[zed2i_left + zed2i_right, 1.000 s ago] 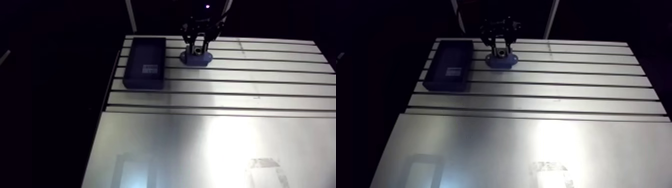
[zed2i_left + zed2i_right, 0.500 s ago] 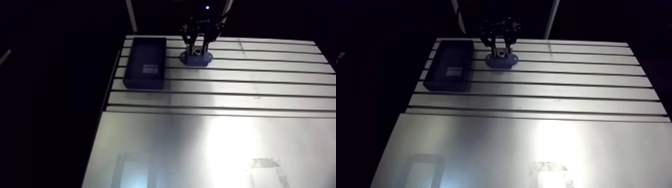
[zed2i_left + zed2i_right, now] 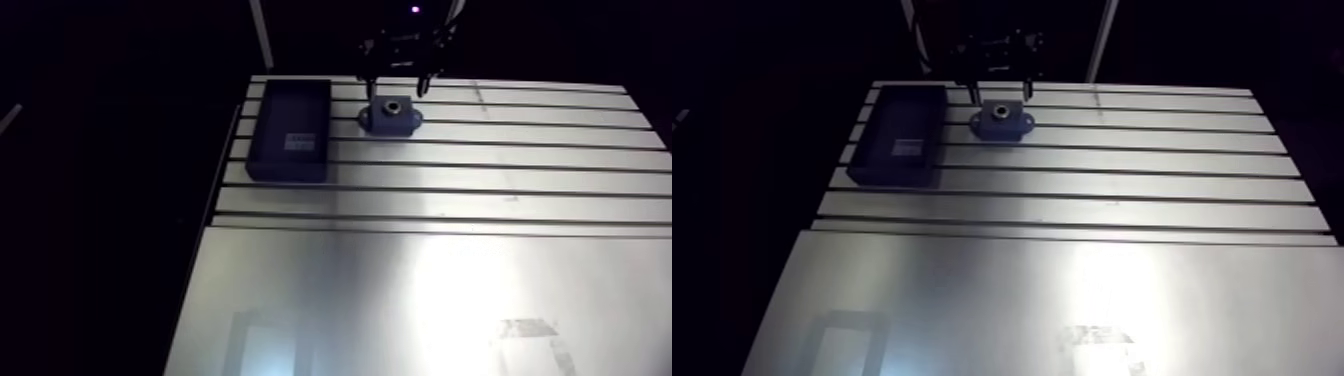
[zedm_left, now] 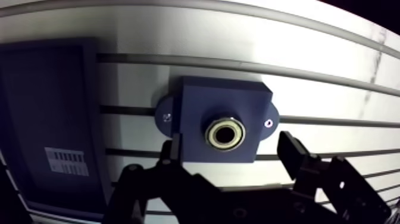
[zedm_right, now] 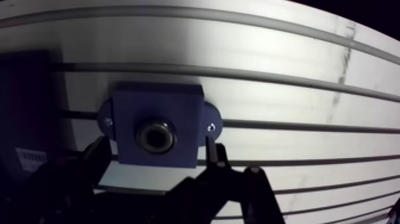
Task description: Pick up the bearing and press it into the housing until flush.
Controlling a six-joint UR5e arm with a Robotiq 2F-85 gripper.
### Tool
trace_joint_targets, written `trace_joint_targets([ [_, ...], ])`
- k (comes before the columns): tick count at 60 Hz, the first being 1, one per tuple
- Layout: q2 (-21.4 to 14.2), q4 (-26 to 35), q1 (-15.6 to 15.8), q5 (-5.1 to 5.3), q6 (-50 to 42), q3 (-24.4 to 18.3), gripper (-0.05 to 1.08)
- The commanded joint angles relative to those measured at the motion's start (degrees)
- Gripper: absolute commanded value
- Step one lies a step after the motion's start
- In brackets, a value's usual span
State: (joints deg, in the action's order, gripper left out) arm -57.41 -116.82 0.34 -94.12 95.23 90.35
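Hand [image 4: 230,139] has risen off the housing [image 4: 196,101]; tray [image 4: 47,89] beside it.

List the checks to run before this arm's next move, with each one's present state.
1. Bearing sits in the bore of the housing: ok.
2. Bearing flush with the housing's top face: cannot tell.
3. Tool open, nothing between its fingers: ok.
4. Tool above the housing, not touching it: ok, judging by the arm view.
5. Housing flat on the table: ok.
6. Dark tray apart from the housing: ok.
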Motion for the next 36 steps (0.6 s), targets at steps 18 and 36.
trace_joint_targets([
  [18, -1.4, 1.5, -0.1, 0.65, -0.9, -0.6, 0.85],
  [36, -1.3, 1.4, -0.3, 0.99, -0.3, -0.5, 0.94],
])
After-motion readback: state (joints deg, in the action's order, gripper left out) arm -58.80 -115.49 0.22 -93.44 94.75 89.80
